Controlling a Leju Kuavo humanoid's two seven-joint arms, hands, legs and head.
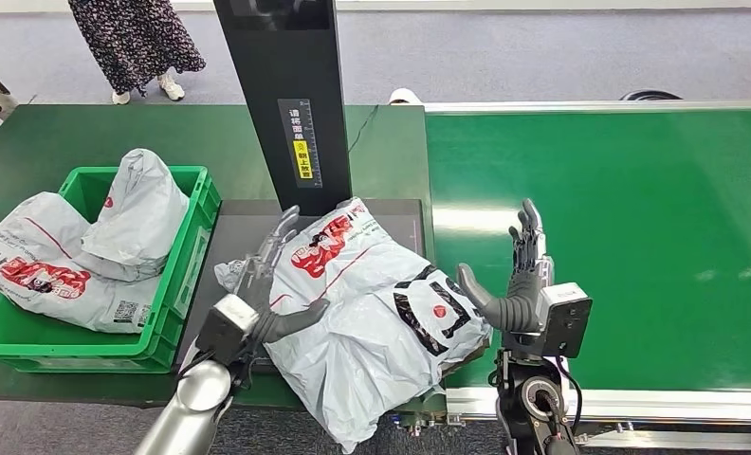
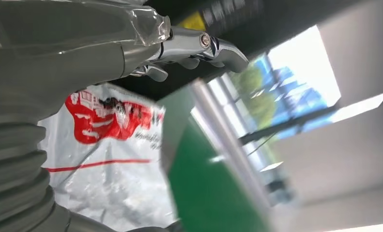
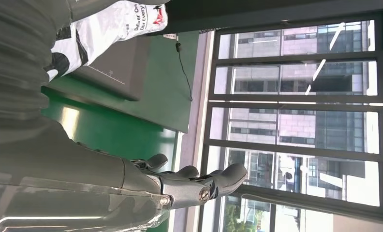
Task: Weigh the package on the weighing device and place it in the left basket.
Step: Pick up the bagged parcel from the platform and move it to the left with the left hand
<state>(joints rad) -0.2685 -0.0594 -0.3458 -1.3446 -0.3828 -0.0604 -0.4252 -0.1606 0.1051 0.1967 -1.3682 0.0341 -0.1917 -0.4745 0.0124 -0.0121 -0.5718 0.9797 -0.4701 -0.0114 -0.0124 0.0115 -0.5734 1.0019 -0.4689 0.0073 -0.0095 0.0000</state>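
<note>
A white-and-grey package [image 1: 372, 313] with red and black print lay across the dark scale [image 1: 239, 232] at the foot of a black post [image 1: 291, 95], its near end spilling over the scale's near edge toward the robot. The left hand [image 1: 258, 294] was moving above the package's left side, thumb reaching across the plastic and fingers [image 1: 279, 232] stretched along its far-left edge; the fingers were spread rather than closed, and the pictures did not show a firm grip. The right hand [image 1: 523, 280] stood open and upright just beside the package's right edge, palm turned toward it, thumb near the black print, holding nothing.

With the bag lying on the scale, the step in hand looked to be taking it up for the move left. Doing it well probably called for both palms pressing inward from opposite sides, low on the bulk, since the limp plastic seemed likely to sag or slide out of a one-sided hold. The overhanging near end could drag on the scale's edge unless lifted first.

To the left, the green basket [image 1: 187, 275] already held two similar bags [image 1: 87, 246], piled high and lapping over its left rim, so room seemed tight. A green conveyor belt [image 1: 637, 237] ran to the right, and a person in a patterned skirt [image 1: 135, 38] stood beyond the table [image 1: 30, 142].
</note>
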